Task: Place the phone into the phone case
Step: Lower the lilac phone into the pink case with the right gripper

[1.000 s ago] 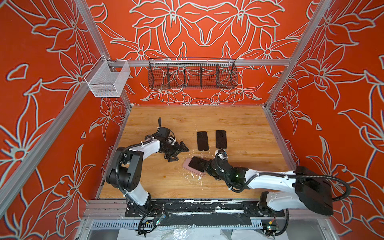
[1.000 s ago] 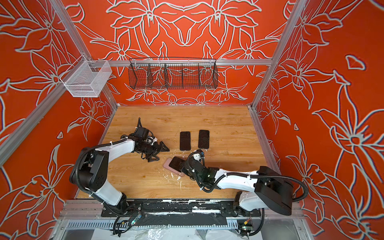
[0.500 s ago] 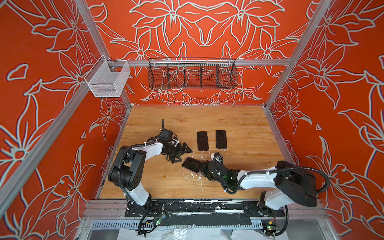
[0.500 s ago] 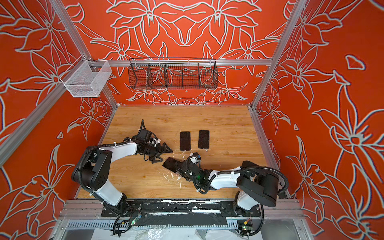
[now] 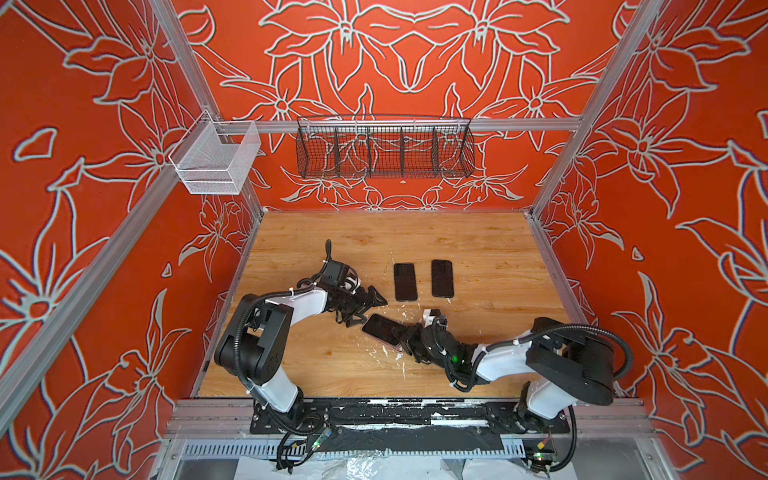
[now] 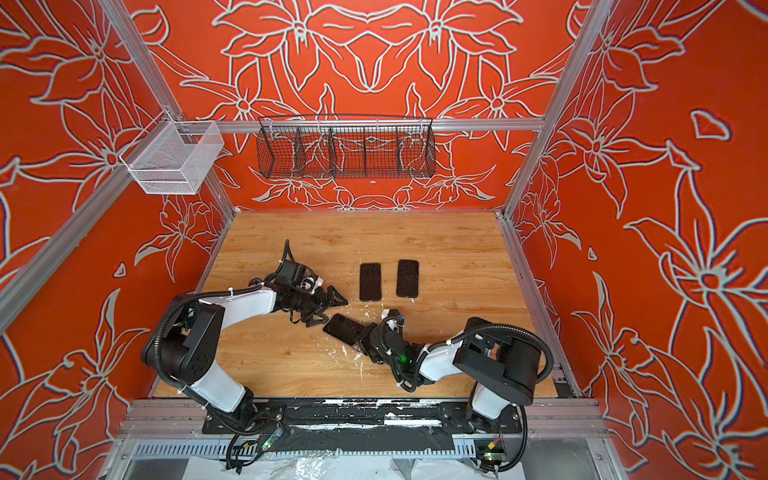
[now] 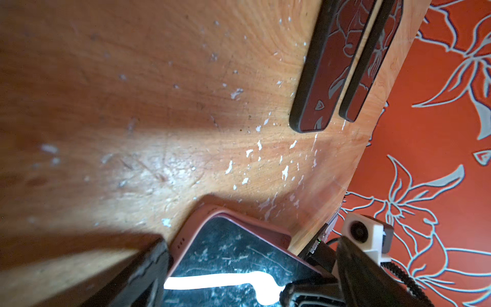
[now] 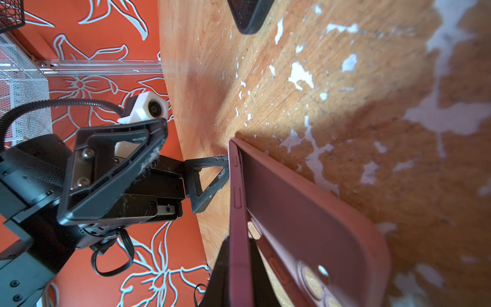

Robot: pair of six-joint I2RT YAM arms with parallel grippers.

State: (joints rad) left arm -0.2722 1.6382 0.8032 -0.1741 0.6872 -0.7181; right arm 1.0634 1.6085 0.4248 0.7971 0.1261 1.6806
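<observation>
The phone (image 5: 382,328) (image 6: 343,328), dark screen up, sits partly in the pink phone case (image 8: 305,226) on the wooden floor. In the left wrist view the case rim (image 7: 191,228) frames the screen (image 7: 233,255). My right gripper (image 5: 409,338) (image 6: 365,338) (image 8: 236,244) is shut on the phone's near end; in the right wrist view the case gapes away from the phone there. My left gripper (image 5: 365,309) (image 6: 326,309) (image 7: 251,242) is open at the phone's far end, with one finger (image 8: 212,180) touching that end.
Two black phone-shaped slabs (image 5: 405,281) (image 5: 441,277) lie side by side behind the grippers. A black wire basket (image 5: 384,149) and a white mesh bin (image 5: 214,162) hang on the walls. White flecks dot the wooden floor (image 5: 490,249).
The right gripper has pushed the phone and case leftward toward the left gripper, and less pink now shows beside the phone. The left gripper has shifted slightly right to meet it.
</observation>
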